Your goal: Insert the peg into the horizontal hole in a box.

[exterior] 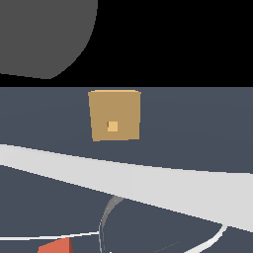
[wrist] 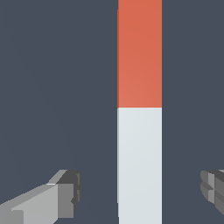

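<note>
- Showing in the exterior view, the box (exterior: pixel 114 115) sits well back on the dark floor (exterior: pixel 197 123), its hole (exterior: pixel 112 126) facing the camera; only a corner of the peg (exterior: pixel 58 245) peeks in at the bottom edge, well apart from the box.
- Seen from the wrist view, the gripper (wrist: pixel 140 192) stands wide open, holding nothing, its 2 fingers (wrist: pixel 61 199) straddling the peg's pale end without touching.
- Closing off-centre could nudge or twist the peg, spoiling alignment with the small hole.
- Flat grey-blue ground; black backdrop beyond.
</note>
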